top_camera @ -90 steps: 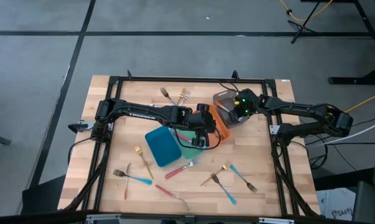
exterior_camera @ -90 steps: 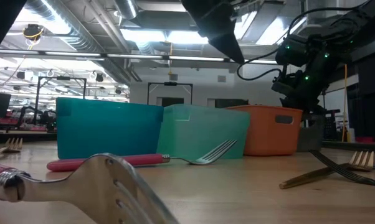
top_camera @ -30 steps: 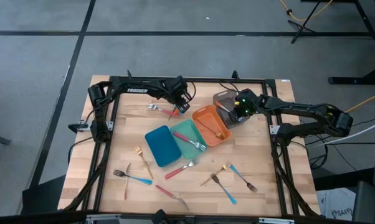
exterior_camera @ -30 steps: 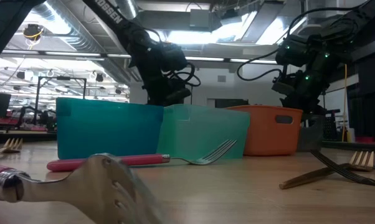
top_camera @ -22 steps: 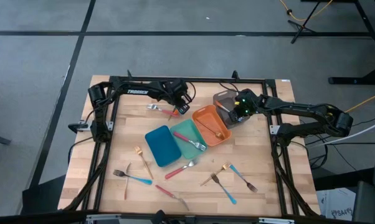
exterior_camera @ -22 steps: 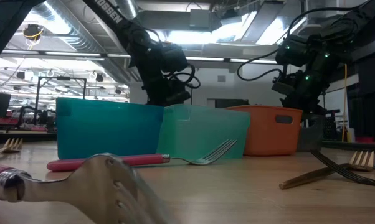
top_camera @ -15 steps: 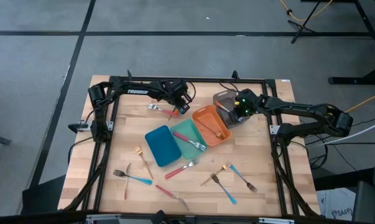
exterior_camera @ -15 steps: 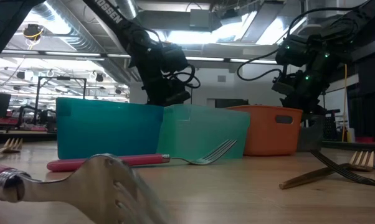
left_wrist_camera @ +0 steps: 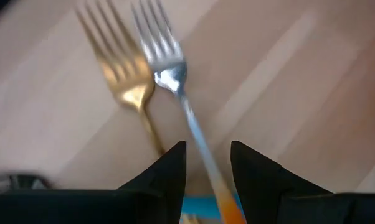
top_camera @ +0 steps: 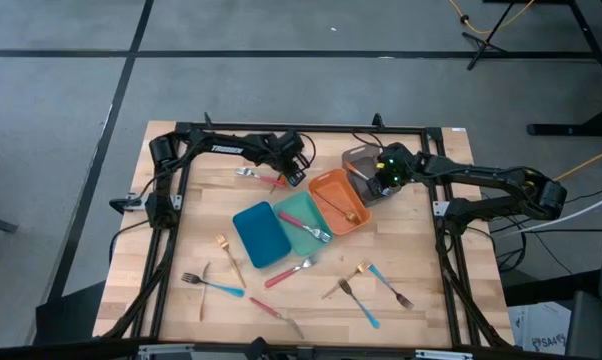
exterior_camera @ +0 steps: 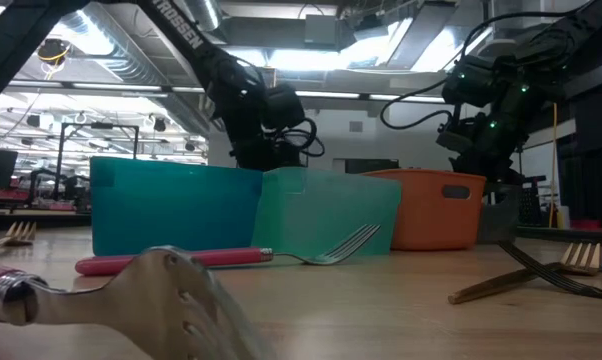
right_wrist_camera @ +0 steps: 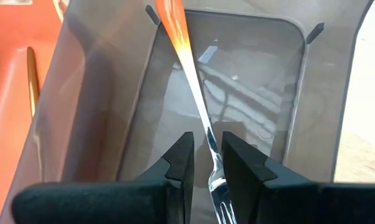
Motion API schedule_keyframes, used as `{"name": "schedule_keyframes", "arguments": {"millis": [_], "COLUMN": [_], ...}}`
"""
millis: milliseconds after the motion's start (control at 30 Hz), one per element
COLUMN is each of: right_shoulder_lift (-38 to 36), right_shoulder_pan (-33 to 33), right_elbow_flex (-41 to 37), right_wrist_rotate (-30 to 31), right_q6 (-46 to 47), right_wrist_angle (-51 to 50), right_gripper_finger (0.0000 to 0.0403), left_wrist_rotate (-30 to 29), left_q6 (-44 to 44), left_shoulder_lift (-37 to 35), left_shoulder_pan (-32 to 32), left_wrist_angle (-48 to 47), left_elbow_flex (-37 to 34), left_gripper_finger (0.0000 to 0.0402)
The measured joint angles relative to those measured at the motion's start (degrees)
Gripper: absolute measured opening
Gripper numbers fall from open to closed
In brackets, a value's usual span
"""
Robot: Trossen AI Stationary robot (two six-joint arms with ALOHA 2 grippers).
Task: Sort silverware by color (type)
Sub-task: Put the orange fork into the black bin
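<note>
My left gripper (top_camera: 293, 172) hangs low over the table's far left part. In its wrist view it is open (left_wrist_camera: 208, 165), one finger on each side of a silver fork with an orange handle (left_wrist_camera: 175, 87) that lies on the wood beside a gold fork (left_wrist_camera: 128, 87). My right gripper (top_camera: 379, 182) is over the grey tray (top_camera: 356, 158), shut on another orange-handled fork (right_wrist_camera: 197, 99). The orange tray (top_camera: 326, 185) holds a gold utensil (top_camera: 347, 210). The teal tray (top_camera: 293, 208) holds a red-handled fork (top_camera: 306, 230). My right gripper pinches the fork's neck (right_wrist_camera: 207, 140), just behind the tines, between its two fingers. The orange handle (right_wrist_camera: 172, 25) points away from the gripper, over the grey tray's rim. The fork looks lifted above the tray floor.
The blue tray (top_camera: 261, 235) sits left of the teal one. Loose forks lie nearer the front: pink (top_camera: 289, 270), gold (top_camera: 231, 258), blue (top_camera: 213, 285), and several at the front right (top_camera: 376, 285). A reddish-handled fork (top_camera: 261, 177) lies beside my left gripper.
My left gripper has moved toward the table's far left and come down low over the far forks. My right gripper has kept still with its fork over the grey tray.
</note>
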Motion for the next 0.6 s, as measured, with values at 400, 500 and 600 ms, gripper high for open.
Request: {"name": "schedule_keyframes", "arguments": {"millis": [400,500,600], "right_shoulder_lift": [0.0,0.0,0.0], "right_shoulder_pan": [0.0,0.0,0.0], "right_elbow_flex": [0.0,0.0,0.0], "right_wrist_rotate": [0.0,0.0,0.0], "right_q6": [0.0,0.0,0.0], "right_wrist_angle": [0.0,0.1,0.1], "right_gripper_finger": [0.0074,0.0074,0.0074], "left_wrist_rotate": [-0.1,-0.1,-0.2], "left_q6": [-0.1,-0.1,-0.1], "left_shoulder_lift": [2.0,2.0,2.0], "left_shoulder_pan": [-0.1,-0.1,-0.1], "left_wrist_angle": [0.9,0.9,1.0], "left_elbow_flex": [0.1,0.1,0.1], "left_gripper_finger": [0.0119,0.0119,0.0119]}}
